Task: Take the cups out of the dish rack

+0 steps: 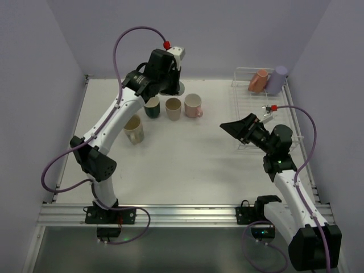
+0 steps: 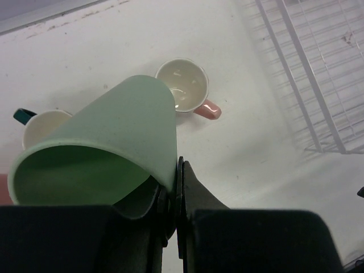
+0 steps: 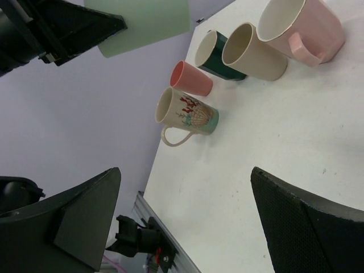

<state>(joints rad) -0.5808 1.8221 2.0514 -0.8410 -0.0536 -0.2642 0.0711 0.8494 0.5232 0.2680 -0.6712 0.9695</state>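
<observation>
Over on the left, the left gripper hangs above the table at about 11 o'clock in the top view. Its jaws are pinched together on the wall of the light green cup, which is tilted with its mouth towards the wrist camera.

Down on the table, the cream mug with a printed picture stands upright at 9 o'clock. A coral tumbler sits just beside it on the far side. Next comes a tight row towards 12 o'clock, all mouths up: the dark green mug, the tan cup, then the pink mug with its handle at 3 o'clock.

Moving right, the right gripper hovers at the dish rack's 8 o'clock corner, pointing to 9 o'clock. Its jaws are spread wide apart, and the table, its edge rail and the other arm's black base show between them.

The rack itself fills the 2 o'clock corner. At its 12 o'clock end the salmon cup and the lavender cup lean side by side.
</observation>
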